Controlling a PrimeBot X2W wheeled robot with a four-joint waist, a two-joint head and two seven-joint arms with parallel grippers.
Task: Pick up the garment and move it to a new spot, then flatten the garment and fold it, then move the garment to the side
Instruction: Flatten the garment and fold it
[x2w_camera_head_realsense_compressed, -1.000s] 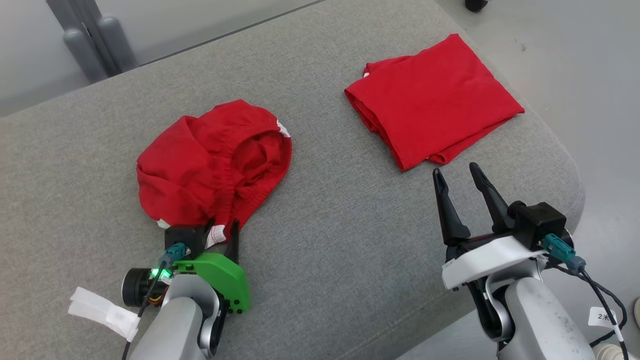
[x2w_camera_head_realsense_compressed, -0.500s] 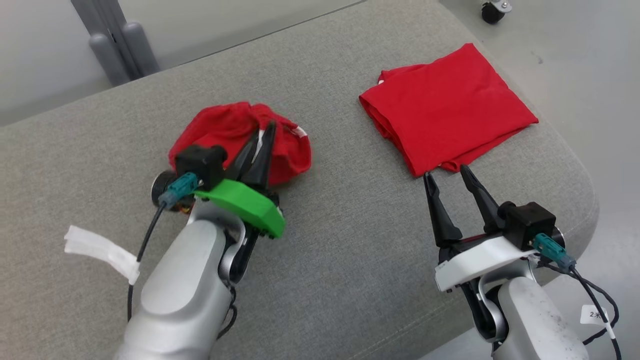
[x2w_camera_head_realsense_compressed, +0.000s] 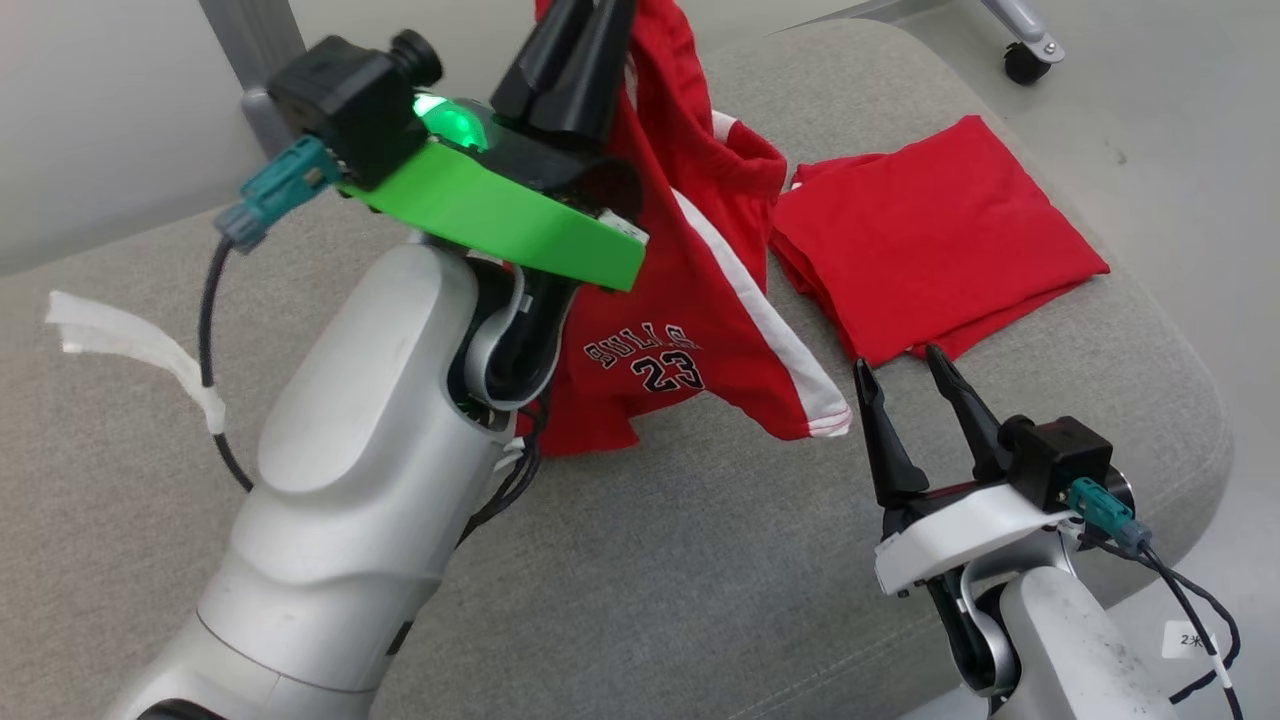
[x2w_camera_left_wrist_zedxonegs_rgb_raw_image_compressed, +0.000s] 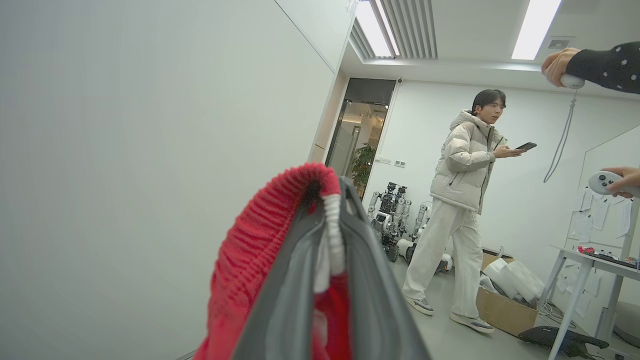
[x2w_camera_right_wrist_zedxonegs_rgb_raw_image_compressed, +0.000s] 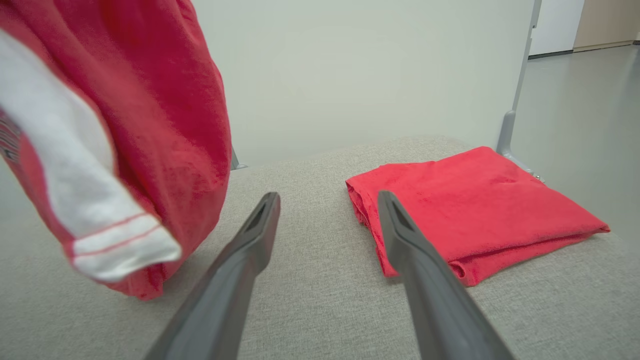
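- My left pincer (x2w_camera_head_realsense_compressed: 582, 40) is raised high over the grey cushion (x2w_camera_head_realsense_compressed: 700, 570), its two fingers pressed together on the ribbed red-and-white edge of the garment (x2w_camera_head_realsense_compressed: 700, 300)
- In my left wrist view that ribbed edge folds over my fingertips, pinched between them
- The garment hangs from this grip above the cushion's middle, red with a white side stripe and "BULLS 23" printed on it
- Its lowest hem comes down close to the cushion; I cannot tell whether it touches
- My right pincer (x2w_camera_head_realsense_compressed: 900, 365) sits low by the cushion's near right edge, fingers spread apart with nothing between them, pointing across the cushion
- A folded red cloth (x2w_camera_head_realsense_compressed: 940, 230) lies flat on the cushion's far right corner, just past my right fingertips
- A white tape tag (x2w_camera_head_realsense_compressed: 130, 345) hangs from my left arm's cable, over the cushion's left side
- In the room around the cushion, my left wrist view shows a person (x2w_camera_left_wrist_zedxonegs_rgb_raw_image_compressed: 465, 200) in a pale jacket standing with a phone
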